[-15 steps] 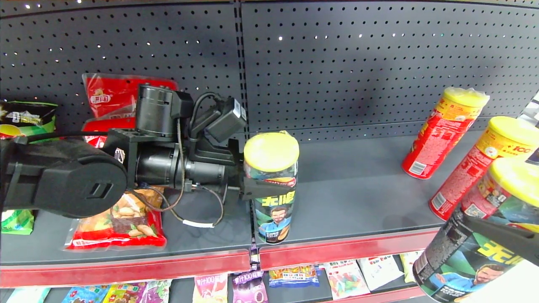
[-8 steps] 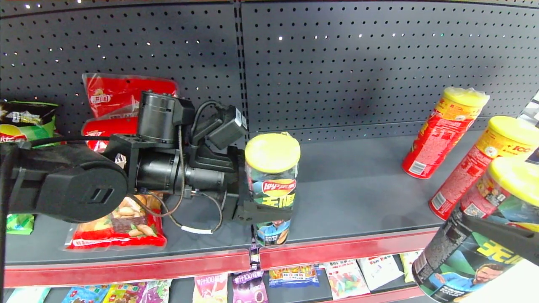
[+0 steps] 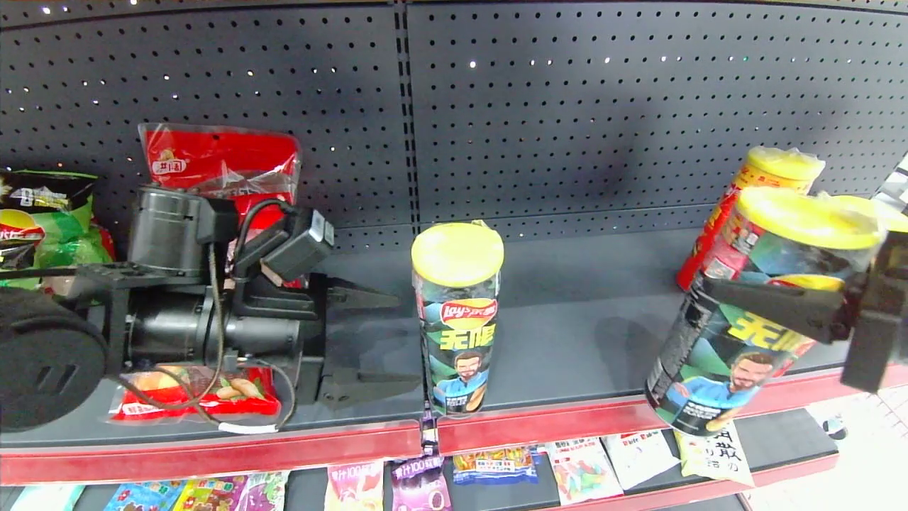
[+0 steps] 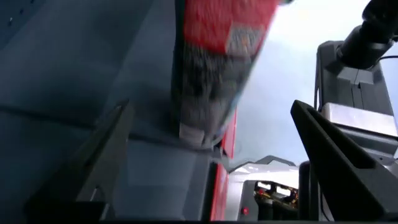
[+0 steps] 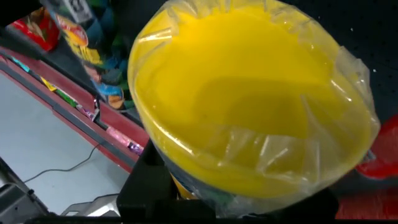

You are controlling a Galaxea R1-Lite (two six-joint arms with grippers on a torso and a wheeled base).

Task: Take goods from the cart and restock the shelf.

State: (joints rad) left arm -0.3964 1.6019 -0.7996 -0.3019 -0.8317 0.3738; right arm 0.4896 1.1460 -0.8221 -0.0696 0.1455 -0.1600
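A green chip can with a yellow lid (image 3: 457,319) stands upright near the front edge of the grey shelf (image 3: 582,312), free of any gripper. My left gripper (image 3: 386,341) is open a short way to its left, fingers pointing at the can. In the left wrist view the can (image 4: 214,68) shows blurred beyond the spread fingers (image 4: 109,158). My right gripper (image 3: 780,309) is shut on a second green can (image 3: 738,341), held tilted at the shelf's front right. Its wrapped yellow lid (image 5: 249,99) shows close up in the right wrist view.
Red snack bags (image 3: 213,160), a peanut bag (image 3: 234,389) and green bags (image 3: 42,213) crowd the shelf's left end. A red can (image 3: 777,167) stands behind the held one. A pegboard (image 3: 567,106) backs the shelf. Small packets (image 3: 496,465) lie on the lower shelf.
My left gripper opened, let go of the standing can and drew back to the left. My right arm lifted its can up and leftward to shelf height.
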